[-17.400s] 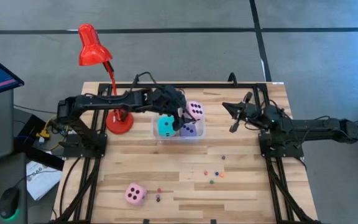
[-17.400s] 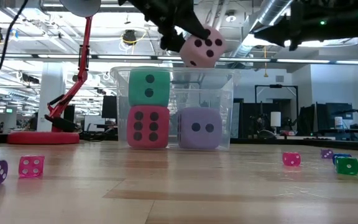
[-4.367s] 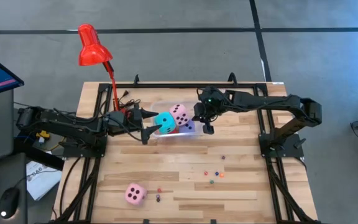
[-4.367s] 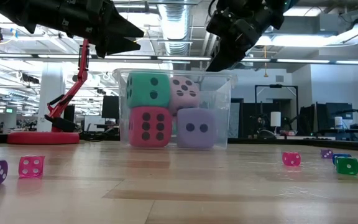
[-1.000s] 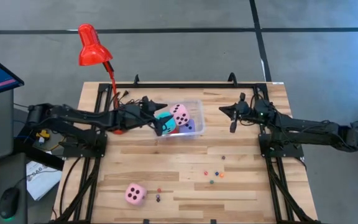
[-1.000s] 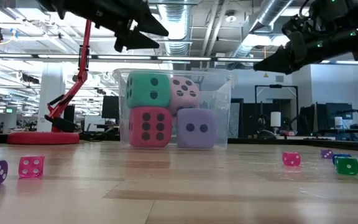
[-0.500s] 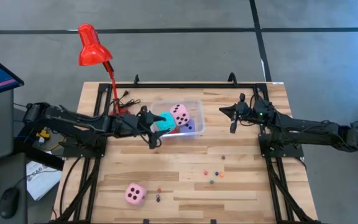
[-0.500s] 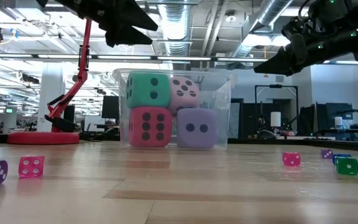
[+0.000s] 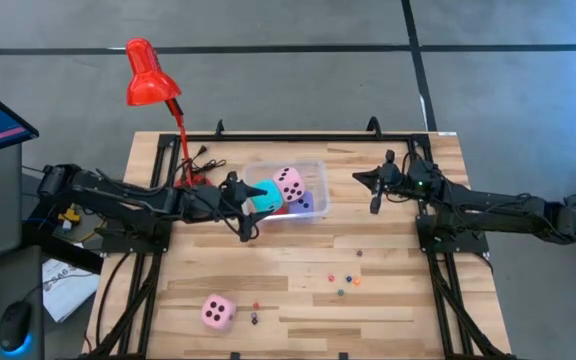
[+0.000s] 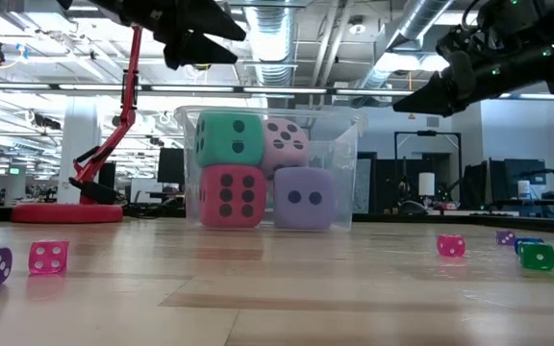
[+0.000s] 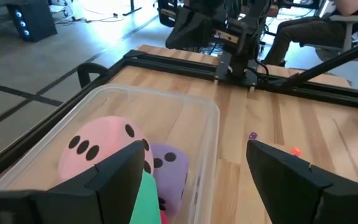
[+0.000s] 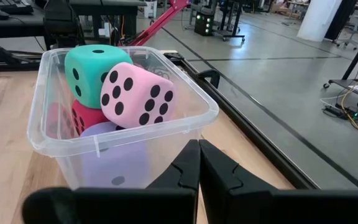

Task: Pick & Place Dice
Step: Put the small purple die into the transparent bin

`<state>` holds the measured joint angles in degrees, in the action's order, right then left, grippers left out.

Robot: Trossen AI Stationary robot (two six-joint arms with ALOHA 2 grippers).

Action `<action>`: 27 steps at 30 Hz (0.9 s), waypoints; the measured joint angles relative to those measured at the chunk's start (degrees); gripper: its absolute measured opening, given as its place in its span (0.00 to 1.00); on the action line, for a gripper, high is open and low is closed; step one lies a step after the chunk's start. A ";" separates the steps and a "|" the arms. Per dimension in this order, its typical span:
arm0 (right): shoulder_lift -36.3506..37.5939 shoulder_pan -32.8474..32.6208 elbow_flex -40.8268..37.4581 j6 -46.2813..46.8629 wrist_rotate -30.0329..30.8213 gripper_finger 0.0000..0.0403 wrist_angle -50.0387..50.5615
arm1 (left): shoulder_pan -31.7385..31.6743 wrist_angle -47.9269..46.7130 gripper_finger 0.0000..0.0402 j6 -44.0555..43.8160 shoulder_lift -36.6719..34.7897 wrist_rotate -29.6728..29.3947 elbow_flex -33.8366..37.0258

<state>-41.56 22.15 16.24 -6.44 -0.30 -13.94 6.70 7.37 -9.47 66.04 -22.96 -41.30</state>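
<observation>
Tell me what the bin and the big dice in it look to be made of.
The bin looks like thin clear plastic, glossy: the dice show through its walls and the rim catches light. The pink die and cyan die on top look like soft foam, matte, with rounded edges and flat dark pips; I can't confirm softness from sight alone.

Grey floor (image 9: 298,80), red desk lamp (image 9: 148,75)

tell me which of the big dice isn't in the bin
The pink die near the table's front edge; the other four sit stacked in the clear bin.
</observation>
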 joint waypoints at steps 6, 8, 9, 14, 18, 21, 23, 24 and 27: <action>0.00 0.15 -0.01 2.84 0.31 0.00 -1.89 | 0.00 0.88 0.68 -0.02 0.00 0.00 0.00; 0.00 0.15 -0.01 6.28 0.31 0.00 -1.98 | 0.00 0.88 0.68 -0.02 0.00 0.01 0.00; 0.00 0.15 0.00 7.43 0.31 0.00 -1.71 | 0.00 0.88 0.68 -0.02 0.00 0.00 0.00; 0.00 -0.40 -0.01 13.85 0.24 0.00 1.02 | 0.00 3.42 0.68 0.03 0.00 0.02 0.04; 0.00 -1.96 -0.01 20.19 -0.03 0.00 1.89 | -0.02 4.70 0.68 0.14 0.00 0.04 0.04; 0.00 -3.21 -0.01 19.79 -0.64 0.00 1.84 | -0.44 5.79 0.68 1.32 0.40 0.06 0.03; 0.00 -3.70 -0.01 19.52 -0.76 0.00 1.51 | -0.50 5.41 0.68 1.53 0.52 0.07 0.04; 0.00 -3.78 -0.01 19.50 -0.78 0.00 1.35 | -0.50 5.61 0.68 1.53 0.52 0.07 0.04; 0.00 -3.70 -0.01 17.90 -0.74 0.00 1.03 | -0.50 5.50 0.68 1.57 0.50 0.07 0.04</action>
<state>-41.56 18.45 16.23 11.47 -1.04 -12.90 6.20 12.88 -7.90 66.54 -22.90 -41.25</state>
